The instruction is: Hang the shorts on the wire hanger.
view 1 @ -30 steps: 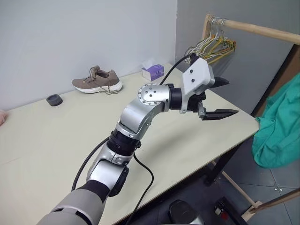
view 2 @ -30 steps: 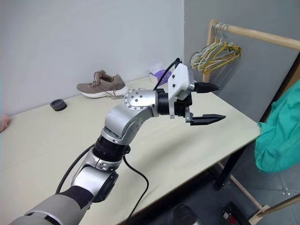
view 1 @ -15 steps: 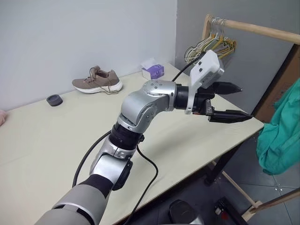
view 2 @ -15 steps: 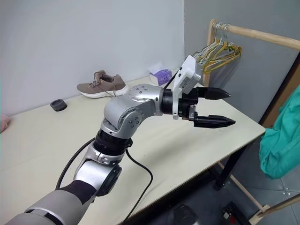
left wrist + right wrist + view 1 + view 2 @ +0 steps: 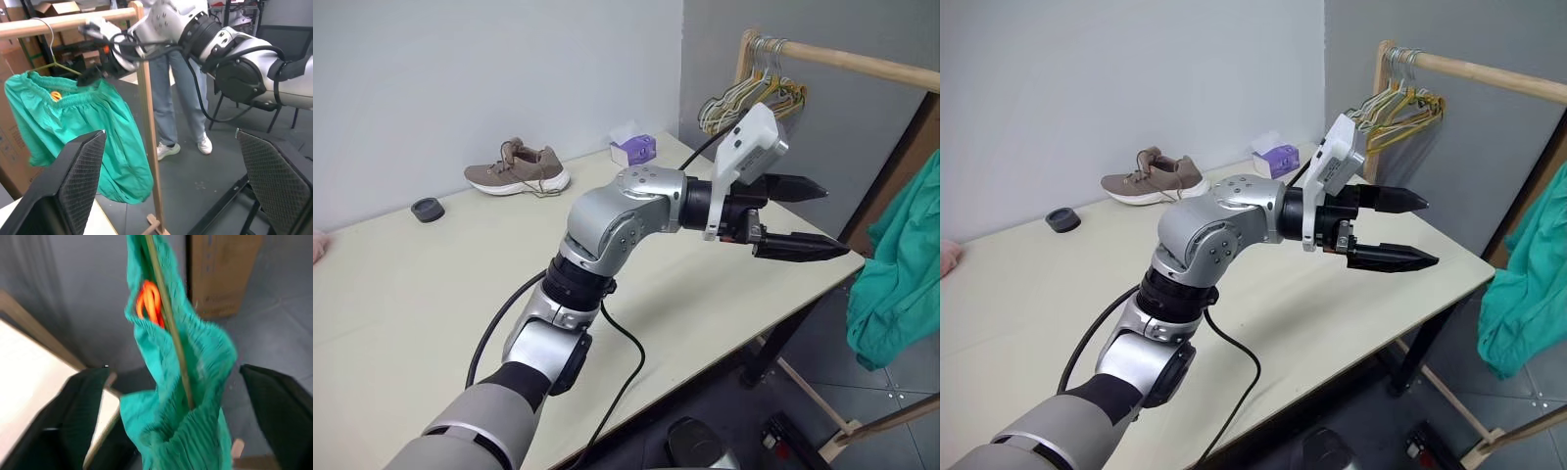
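Since the shorts [image 5: 73, 132] are already draped on the wire hanger [image 5: 49, 49], which hooks over the wooden rail [image 5: 58, 22], what matters for us now is which way they lie from each tool. Our right tool [image 5: 93, 73] sits just beside the waistband near the orange drawstring [image 5: 56, 95]; its fingers look spread with the cloth between them, not clamped. Our left tool [image 5: 798, 217] hovers over the tabletop's [image 5: 411, 294] far corner, fingers wide apart and holding nothing, pointing level toward the shorts, which hang off to its right past the tabletop edge. So the right arm is clearly nearer. The shorts hang long-ways down, waistband up, bunched along the wire.

Tabletop has a shoe [image 5: 517, 168], a small black puck [image 5: 427, 209] and a purple tissue box [image 5: 633, 148], all well apart from the action. Spare hangers [image 5: 754, 93] bunch at the rail's end. A person's legs [image 5: 171, 98] stand behind the rack.
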